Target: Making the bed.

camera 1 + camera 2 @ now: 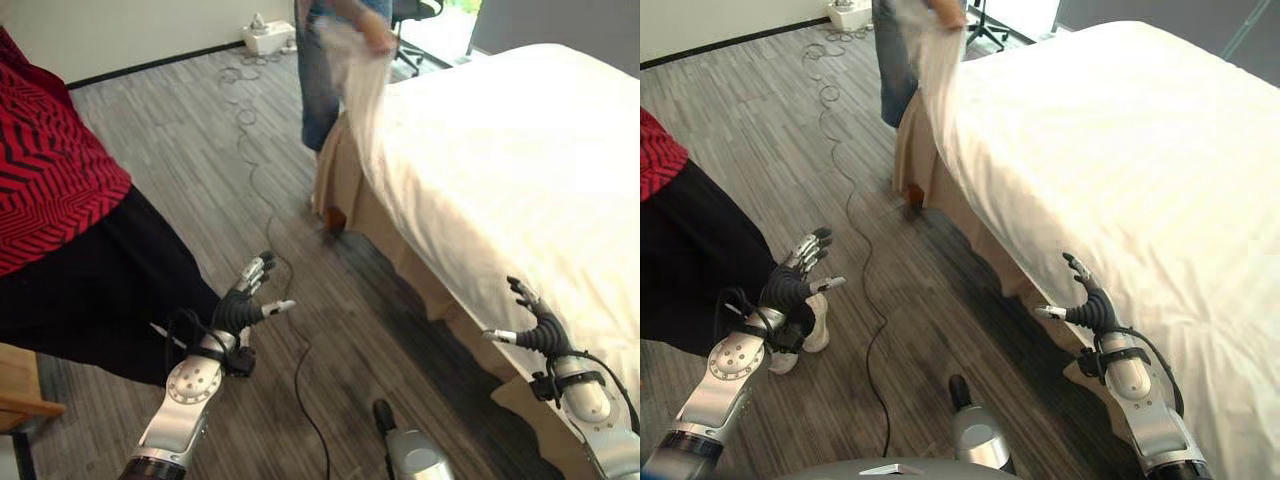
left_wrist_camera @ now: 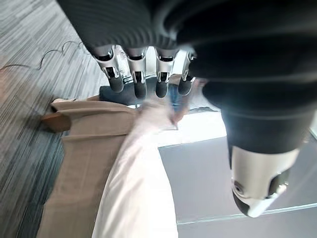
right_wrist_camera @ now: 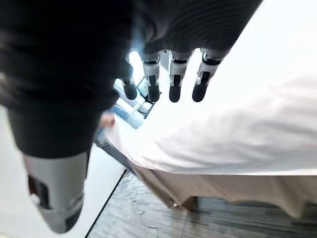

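A bed (image 1: 520,170) with a white sheet (image 1: 1120,150) stands at the right, a tan skirt (image 1: 400,250) hanging below its side. My right hand (image 1: 1092,305) hovers open by the sheet's near edge, fingers straight, touching nothing. My left hand (image 1: 243,303) is open over the wood floor, well left of the bed. A person (image 1: 330,60) at the bed's far corner grips and lifts the sheet's corner (image 1: 355,45). In the right wrist view the fingers (image 3: 174,84) point along the sheet's edge (image 3: 208,144).
A person in a red patterned top and black trousers (image 1: 70,240) stands close at my left. A cable (image 1: 250,150) snakes across the floor toward a white box (image 1: 268,35) by the wall. A wooden piece (image 1: 20,385) sits at lower left.
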